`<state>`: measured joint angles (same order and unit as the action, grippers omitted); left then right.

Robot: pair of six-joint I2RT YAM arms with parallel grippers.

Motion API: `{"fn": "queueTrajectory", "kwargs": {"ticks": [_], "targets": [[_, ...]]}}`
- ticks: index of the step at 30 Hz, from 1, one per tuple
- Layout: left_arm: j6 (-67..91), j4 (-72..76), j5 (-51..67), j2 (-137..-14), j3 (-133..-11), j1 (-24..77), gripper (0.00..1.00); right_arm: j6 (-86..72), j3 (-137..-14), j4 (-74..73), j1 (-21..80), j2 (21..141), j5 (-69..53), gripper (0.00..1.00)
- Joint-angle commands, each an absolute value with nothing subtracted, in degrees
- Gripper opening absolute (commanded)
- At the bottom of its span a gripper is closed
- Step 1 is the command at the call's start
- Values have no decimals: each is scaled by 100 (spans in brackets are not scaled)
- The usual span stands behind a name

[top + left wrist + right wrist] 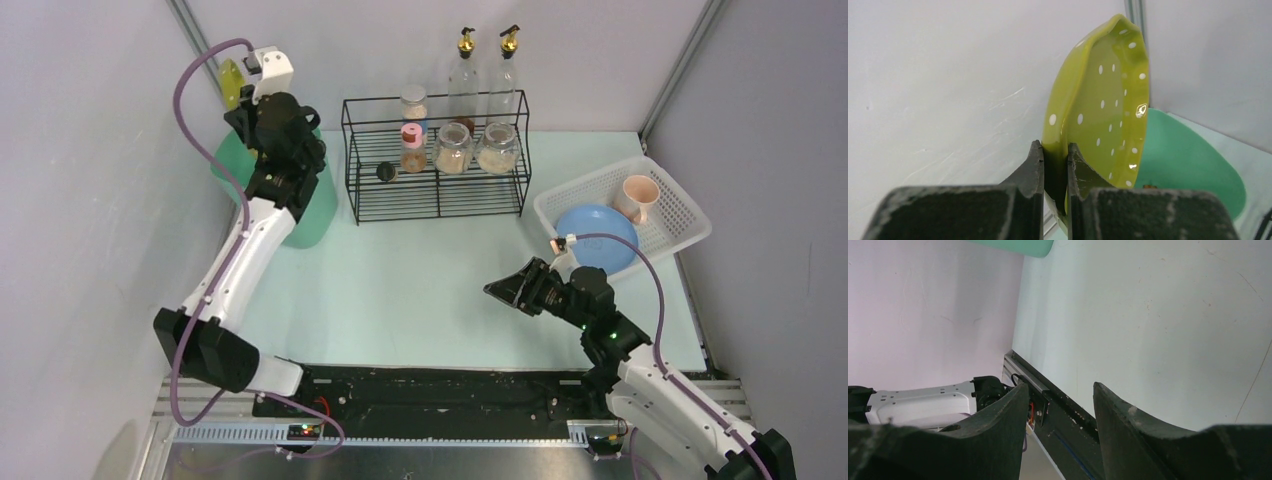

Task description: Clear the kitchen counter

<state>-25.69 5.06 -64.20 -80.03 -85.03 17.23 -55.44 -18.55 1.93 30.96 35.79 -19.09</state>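
Jaws on my left arm are shut tight on the rim of a green dish with white dots (1103, 110). The dish stands up on its edge, high in the air. My right jaws are a little way apart and hold nothing.

The worktop (420, 290) is the big pale flat top that spreads out in front of both my arms. From above I see no loose thing on its open middle. My right jaws hang low over its right side, near the white basket (680, 215). A blue plate (590, 235) and a pink cup (638, 197) sit in that basket.

At the back stands a black wire rack (440, 195) with jars and bottles on it. In the far left corner is a big green tub (318, 205). My left arm reaches up over it with the dish.

I think I am at the step of tipping scraps off the dish into the tub, and the basket looks like the place for the dish. I cannot tell if the dish is right over the opening yet.

Next, I think I need to keep the dish tipped over the tub. I should let go only when it is low inside. It is held by a thin edge, so it could slip or bang.
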Motion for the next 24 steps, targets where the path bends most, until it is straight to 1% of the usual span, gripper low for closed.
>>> {"fn": "queueTrajectory", "kwargs": {"ticks": [1,10,18,22,24], "targets": [[-3635,2319,-6880,-8031,-8611,1875,0,-5482,-1853,191,3086,3501,-2030,55],[-3880,2564,-6935,-8003,-8694,2017,0,-5480,-1856,180,3073,3495,-2053,55],[-3998,2498,-6920,-7708,-8885,2625,0,-5467,-1873,183,3045,3437,-2044,55],[-3693,1972,-6849,-7587,-9097,2936,0,-5349,-1959,-133,2957,3323,-2016,55],[-3340,1484,-6745,-7520,-9246,3150,0,-5277,-2044,-326,2897,3263,-2016,55]]}}
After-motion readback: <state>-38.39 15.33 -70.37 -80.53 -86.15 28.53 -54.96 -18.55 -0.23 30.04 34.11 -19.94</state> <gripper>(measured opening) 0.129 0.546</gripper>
